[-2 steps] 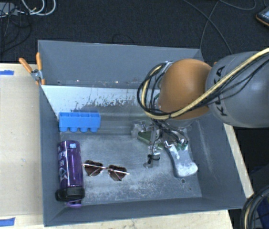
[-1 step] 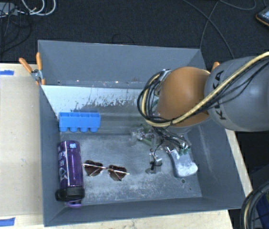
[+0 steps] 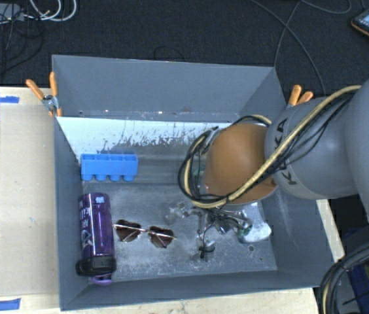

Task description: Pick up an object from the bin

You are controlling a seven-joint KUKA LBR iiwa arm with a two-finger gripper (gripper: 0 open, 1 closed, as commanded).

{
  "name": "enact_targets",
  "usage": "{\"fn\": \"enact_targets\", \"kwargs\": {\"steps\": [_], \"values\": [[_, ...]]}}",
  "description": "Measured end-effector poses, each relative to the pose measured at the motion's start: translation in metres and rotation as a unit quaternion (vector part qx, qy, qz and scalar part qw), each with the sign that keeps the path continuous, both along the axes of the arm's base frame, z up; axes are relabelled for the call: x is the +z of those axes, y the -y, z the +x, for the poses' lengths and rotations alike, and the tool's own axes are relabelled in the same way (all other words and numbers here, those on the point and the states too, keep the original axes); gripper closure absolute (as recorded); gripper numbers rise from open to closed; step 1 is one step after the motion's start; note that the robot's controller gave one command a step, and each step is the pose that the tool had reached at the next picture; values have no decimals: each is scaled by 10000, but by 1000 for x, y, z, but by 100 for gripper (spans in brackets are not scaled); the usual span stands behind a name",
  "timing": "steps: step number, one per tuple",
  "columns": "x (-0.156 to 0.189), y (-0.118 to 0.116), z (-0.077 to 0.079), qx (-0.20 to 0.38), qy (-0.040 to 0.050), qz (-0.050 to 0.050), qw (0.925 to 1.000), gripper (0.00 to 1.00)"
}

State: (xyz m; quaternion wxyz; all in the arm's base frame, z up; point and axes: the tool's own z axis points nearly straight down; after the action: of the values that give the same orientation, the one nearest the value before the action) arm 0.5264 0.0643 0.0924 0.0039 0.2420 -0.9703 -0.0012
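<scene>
At the left of the grey metal bin (image 3: pixel 165 93) lie a purple cylindrical bottle with black cap (image 3: pixel 96 235) and, behind it, a blue studded plastic block (image 3: pixel 109 167). Sunglasses with brownish lenses (image 3: pixel 144 233) lie in the middle. The gripper (image 3: pixel 205 241) hangs low just to their right, and one cannot tell if it is open or closed. A small white object (image 3: pixel 258 230) lies near on its right. Between these two, the gripper may close on nothing, or only push the thin sunglasses aside.
</scene>
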Motion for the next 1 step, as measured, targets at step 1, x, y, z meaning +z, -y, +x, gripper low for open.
{"fn": "enact_targets", "kwargs": {"steps": [1], "values": [[32, 19, -37, -529, -10, -4, 9986, 0]]}}
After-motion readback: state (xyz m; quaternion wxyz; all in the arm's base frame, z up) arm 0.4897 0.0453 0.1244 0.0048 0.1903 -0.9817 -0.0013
